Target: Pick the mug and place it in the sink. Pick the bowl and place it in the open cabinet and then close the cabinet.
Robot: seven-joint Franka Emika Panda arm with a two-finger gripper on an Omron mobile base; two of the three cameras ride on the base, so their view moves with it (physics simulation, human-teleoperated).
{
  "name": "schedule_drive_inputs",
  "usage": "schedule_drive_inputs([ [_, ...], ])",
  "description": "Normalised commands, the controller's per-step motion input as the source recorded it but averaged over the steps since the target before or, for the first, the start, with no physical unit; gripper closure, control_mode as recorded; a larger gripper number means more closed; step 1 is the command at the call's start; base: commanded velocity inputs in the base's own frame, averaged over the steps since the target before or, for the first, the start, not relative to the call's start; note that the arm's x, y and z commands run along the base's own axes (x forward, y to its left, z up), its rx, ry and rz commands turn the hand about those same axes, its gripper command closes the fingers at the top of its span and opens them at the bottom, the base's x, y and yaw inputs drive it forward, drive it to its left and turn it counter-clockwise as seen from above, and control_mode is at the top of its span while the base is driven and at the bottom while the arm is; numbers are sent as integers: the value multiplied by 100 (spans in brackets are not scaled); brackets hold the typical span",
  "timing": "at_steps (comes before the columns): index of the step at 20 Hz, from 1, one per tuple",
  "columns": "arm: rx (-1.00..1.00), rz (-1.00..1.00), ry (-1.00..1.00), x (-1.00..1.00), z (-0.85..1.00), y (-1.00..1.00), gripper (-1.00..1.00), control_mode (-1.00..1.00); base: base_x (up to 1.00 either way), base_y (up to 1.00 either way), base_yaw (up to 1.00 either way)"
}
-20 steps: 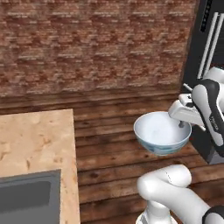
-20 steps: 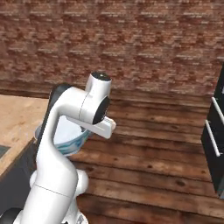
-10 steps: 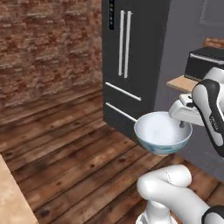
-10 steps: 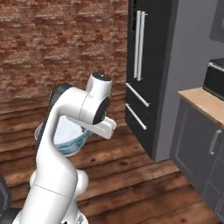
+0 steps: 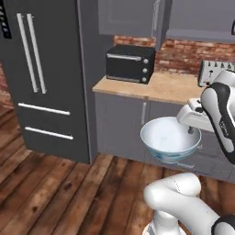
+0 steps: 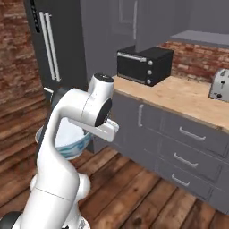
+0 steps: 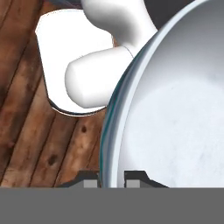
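- Carrying the bowl (image 5: 170, 138) clear of the wooden floor (image 5: 59, 193), the arm holds it in front of the grey drawers (image 6: 190, 147), near the robot's own base.
- The claw (image 7: 111, 177) is clamped on the bowl's rim, one fingertip either side of the thin wall in the hand view.
- Judging by this, the bowl step is midway: picked up, not yet shelved. The cabinet (image 5: 133, 18) hangs above the bench (image 5: 158, 87) at the far wall; closing it remains.
- The mug's state cannot be judged here.
- The bowl is round, smooth and white inside, blue-green patterned outside, with a narrow foot.
- The bench top is pale wood grain; a boxy black oven (image 5: 130, 63) sits on it before rough red brick.
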Motion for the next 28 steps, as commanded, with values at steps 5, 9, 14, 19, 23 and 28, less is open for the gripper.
schedule_drive_inputs([
  [5,0,0,0,0,0,0,100,100,8,0,-76],
  [9,0,0,0,0,0,0,100,100,24,0,-63],
  [14,0,0,0,0,0,0,100,100,8,1,-17],
  [19,0,0,0,0,0,0,100,100,28,0,0],
  [23,0,0,0,0,0,0,100,100,67,-3,0],
  [28,0,0,0,0,0,0,100,100,96,0,0],
])
